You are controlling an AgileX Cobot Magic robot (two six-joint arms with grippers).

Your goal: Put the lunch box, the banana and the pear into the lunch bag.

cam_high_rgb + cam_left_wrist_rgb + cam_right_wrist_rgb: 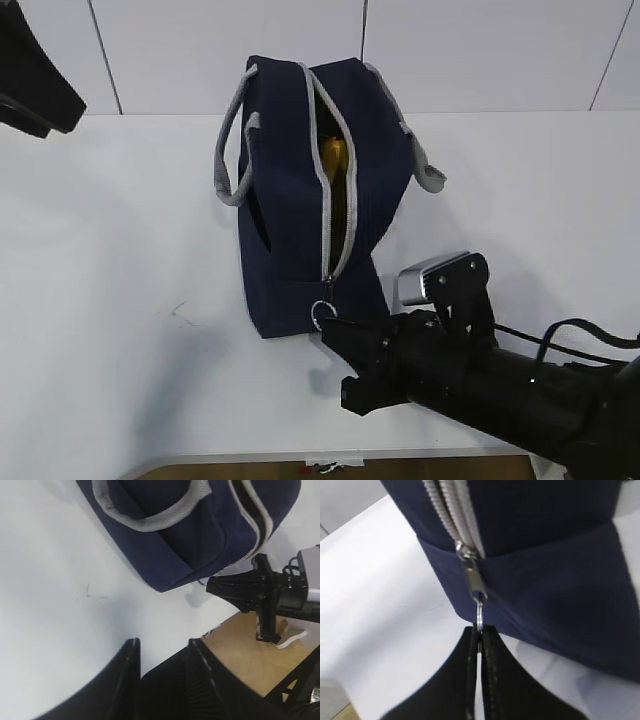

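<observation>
Your right gripper point(479, 635) is pinched closed on the lunch bag's point(290, 230) ring pull point(479, 617), presumably to zip it; left gripper point(162, 652), well off the bag, is part-open, empty.

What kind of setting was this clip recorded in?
Probably a lab or test bench rather than a home: a plain white table against a bare white panelled wall, with only a navy lunch bag on it and black robot arms around, the right gripper pinching the bag's zipper ring.
</observation>
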